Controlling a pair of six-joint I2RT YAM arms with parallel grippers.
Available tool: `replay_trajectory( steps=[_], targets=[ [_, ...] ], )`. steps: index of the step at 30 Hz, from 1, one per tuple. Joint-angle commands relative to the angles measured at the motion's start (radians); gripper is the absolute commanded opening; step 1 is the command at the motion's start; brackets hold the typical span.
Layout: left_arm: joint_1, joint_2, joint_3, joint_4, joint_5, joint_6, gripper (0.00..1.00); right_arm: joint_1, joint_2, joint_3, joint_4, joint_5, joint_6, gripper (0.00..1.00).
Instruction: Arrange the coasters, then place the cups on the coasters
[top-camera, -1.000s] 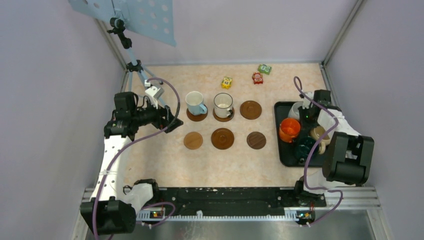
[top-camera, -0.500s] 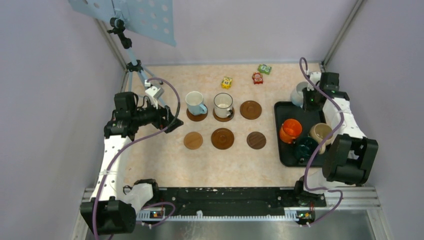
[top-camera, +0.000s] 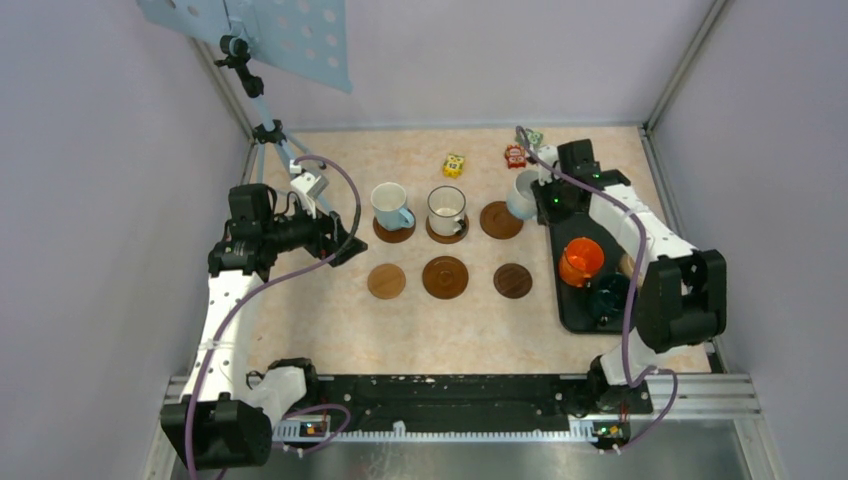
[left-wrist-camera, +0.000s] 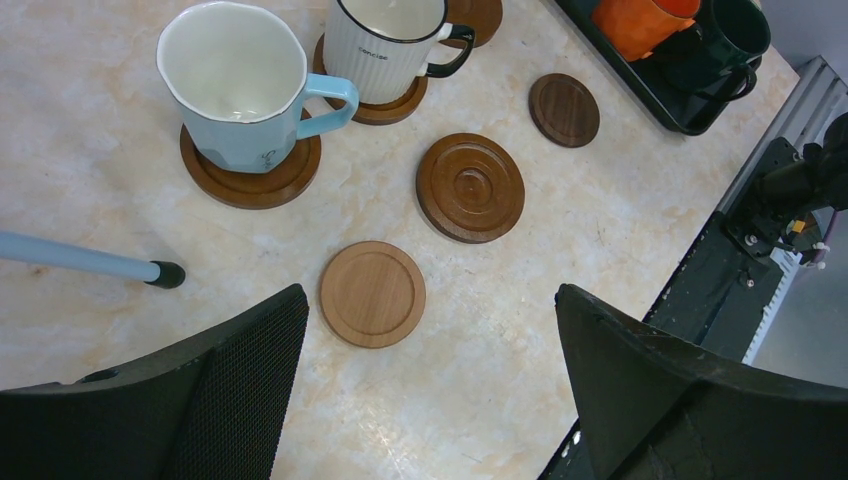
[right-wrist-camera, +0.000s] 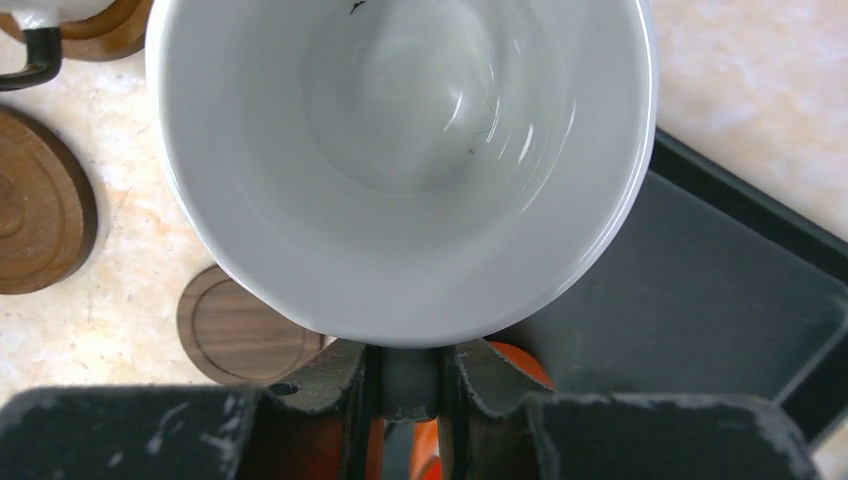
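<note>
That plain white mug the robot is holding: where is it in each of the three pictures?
Top view: the white mug is right of centre, toward the back, held in the right hand.
Left wrist view: not in it.
Right wrist view: it fills the upper frame, seen from above.
Shared landmark: the small dark coaster, upper right in the left wrist view, lower left in the right wrist view.
</note>
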Motion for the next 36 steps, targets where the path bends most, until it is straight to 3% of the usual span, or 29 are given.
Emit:
replay_trajectory(
  steps=[1, 15, 32, 36],
  targets=[
    [-0.003, -0.001, 0.007, 0.027, 0.023, 0.005, 0.99, 0.051, 0.027, 0.080, 0.061, 0.023, 0.039, 0.00],
    [-0.003, 0.002, 0.009, 0.025, 0.016, 0.006, 0.99, 0.142, 0.157, 0.105, 0.142, 0.073, 0.064, 0.00],
    [-0.003, 0.004, 0.006, 0.026, 0.009, 0.012, 0.99, 0.155, 0.201, 0.095, 0.150, 0.051, 0.073, 0.00],
    [-0.004, 0.006, 0.007, 0.027, 0.007, 0.008, 0.99, 0.160, 0.203, 0.091, 0.143, 0.051, 0.066, 0.07]
  ],
)
